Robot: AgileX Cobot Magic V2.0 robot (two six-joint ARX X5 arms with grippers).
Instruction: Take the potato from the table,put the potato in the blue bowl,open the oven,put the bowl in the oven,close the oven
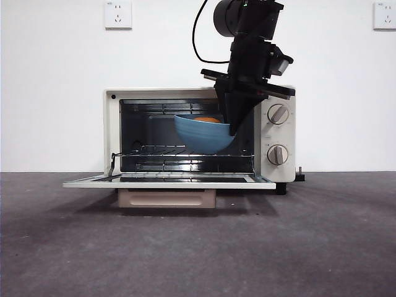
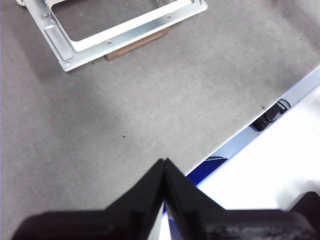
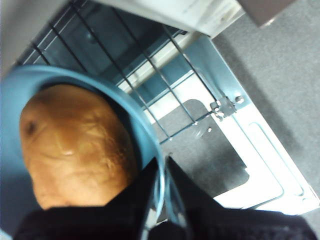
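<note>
The dark grey speckled surface (image 1: 198,247) runs across the whole width, and on it, against a white wall, stands the cream-white toaster oven (image 1: 114,133) with its door (image 1: 167,181) dropped flat open toward the front, the beige bar handle (image 1: 166,198) hanging beneath the door's front edge. Two round knobs (image 1: 278,114) sit one above the other on the panel at the oven's right side, and a wire rack (image 1: 161,150) spans the dark cavity. A big black arm comes down from the top of the front view in front of that panel; this is the right arm, and its right claw (image 3: 162,172) is clamped on the rim of the blue bowl (image 1: 201,133), one jaw inside the wall and one outside. The bowl is held in the oven's opening, tilted slightly, its base just above the wire rack; whether it touches the rack cannot be told. The potato (image 3: 75,145), orange-brown and wrinkled, lies inside the bowl, and in the front view only its top shows above the rim. The left claw (image 2: 164,162) hangs over bare surface well away from the oven door's corner, its two black jaws pressed together with nothing between them.
</note>
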